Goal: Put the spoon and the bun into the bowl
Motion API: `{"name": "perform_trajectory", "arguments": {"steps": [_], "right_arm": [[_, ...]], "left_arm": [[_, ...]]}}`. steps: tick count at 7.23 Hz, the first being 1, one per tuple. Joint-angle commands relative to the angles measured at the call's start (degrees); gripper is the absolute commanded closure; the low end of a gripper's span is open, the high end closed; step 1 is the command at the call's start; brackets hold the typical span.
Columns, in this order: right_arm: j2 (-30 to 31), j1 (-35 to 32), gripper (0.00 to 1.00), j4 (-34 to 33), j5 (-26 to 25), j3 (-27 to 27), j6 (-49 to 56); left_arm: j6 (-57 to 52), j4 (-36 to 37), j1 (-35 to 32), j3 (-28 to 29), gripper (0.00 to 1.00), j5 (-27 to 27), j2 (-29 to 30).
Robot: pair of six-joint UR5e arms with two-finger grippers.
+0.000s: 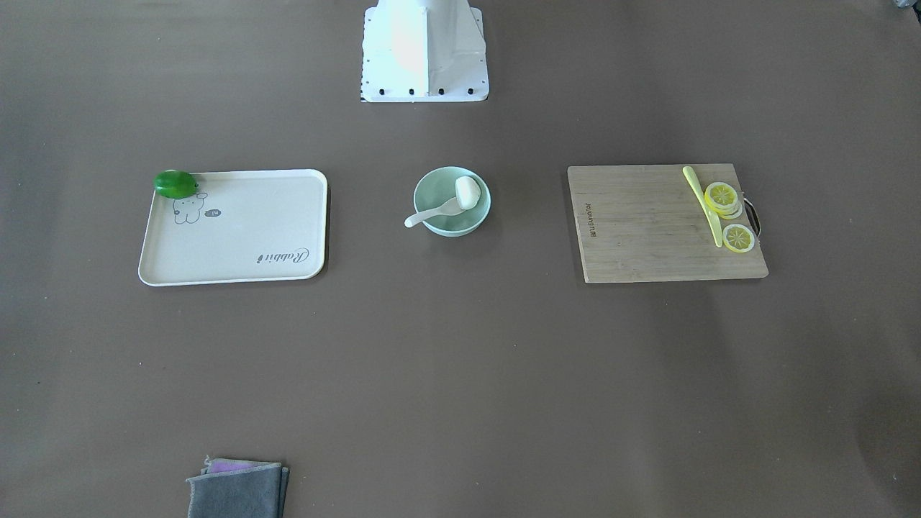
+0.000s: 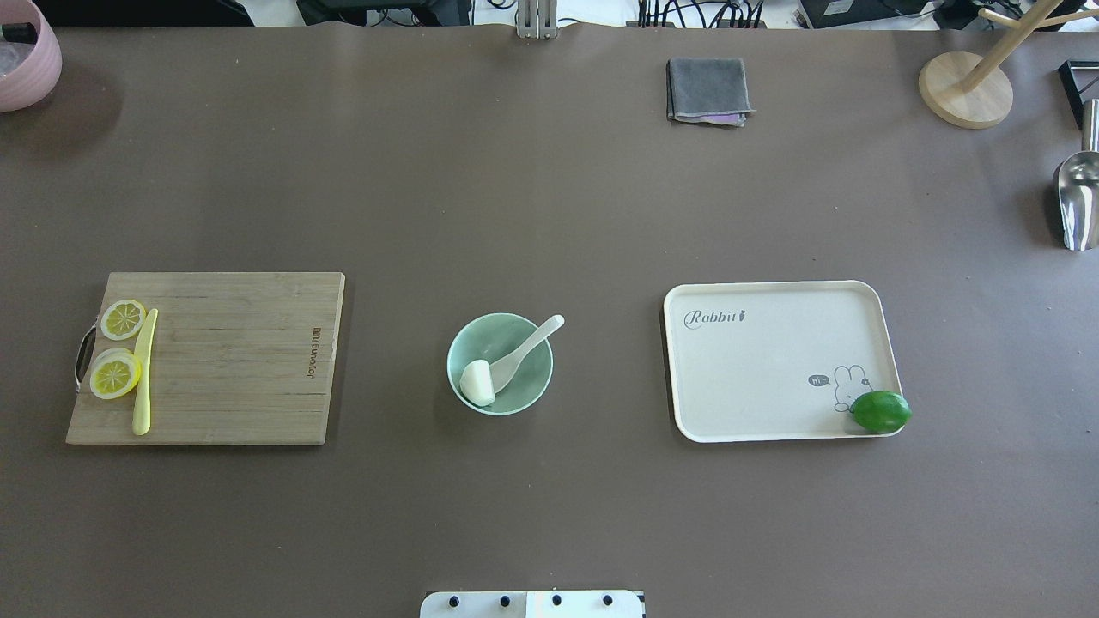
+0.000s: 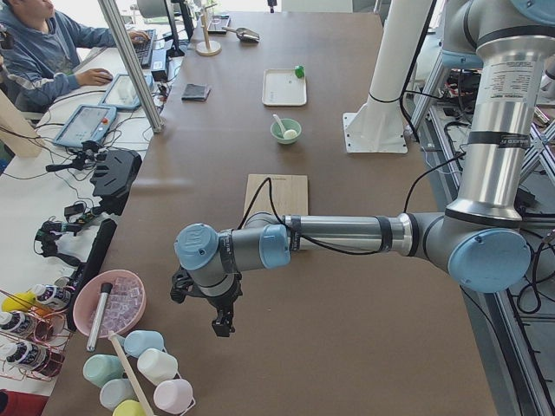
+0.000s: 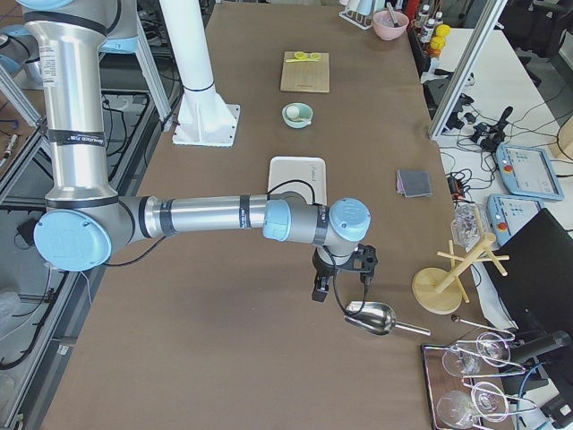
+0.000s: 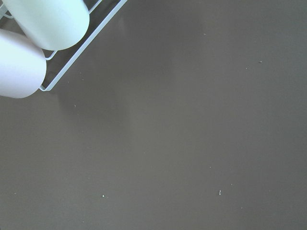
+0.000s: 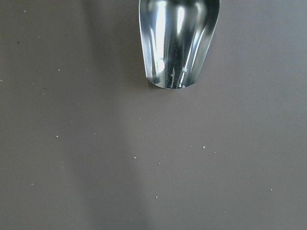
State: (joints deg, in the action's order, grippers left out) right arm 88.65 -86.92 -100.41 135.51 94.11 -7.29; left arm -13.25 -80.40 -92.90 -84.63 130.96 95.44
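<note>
The bowl (image 2: 491, 336) sits at the centre of the overhead view on the brown table (image 2: 549, 197). The bun (image 2: 477, 383) lies inside it against the lower-left wall. The spoon (image 2: 525, 350) has its scoop in the bowl beside the bun, and its handle leans over the upper-right rim. Left of the bowl is a wooden cutting board (image 2: 232, 360) carrying lemon slices (image 2: 116, 376) and a pale-yellow knife (image 2: 143, 371). To the right is a cream tray (image 2: 773, 369) with a lime (image 2: 881, 411) at its lower-right corner. Both jaws are well apart from the bowl. The left jaws hang at the lower left of the exterior left view, near a pink basin (image 3: 108, 303). The right jaws hang just above a metal scoop (image 4: 372, 318) at the lower right of the exterior right view. The right pair stands wide open, but I cannot tell how wide the left pair stands.
</note>
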Motion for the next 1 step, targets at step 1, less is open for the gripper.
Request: {"name": "perform_trajectory", "arguments": {"steps": [1], "right_arm": [[0.0, 0.0, 0.00, 0.2, 0.1, 0.1, 0.0]], "left_arm": [[0.1, 0.0, 0.0, 0.0, 0.02, 0.0, 0.0]]}}
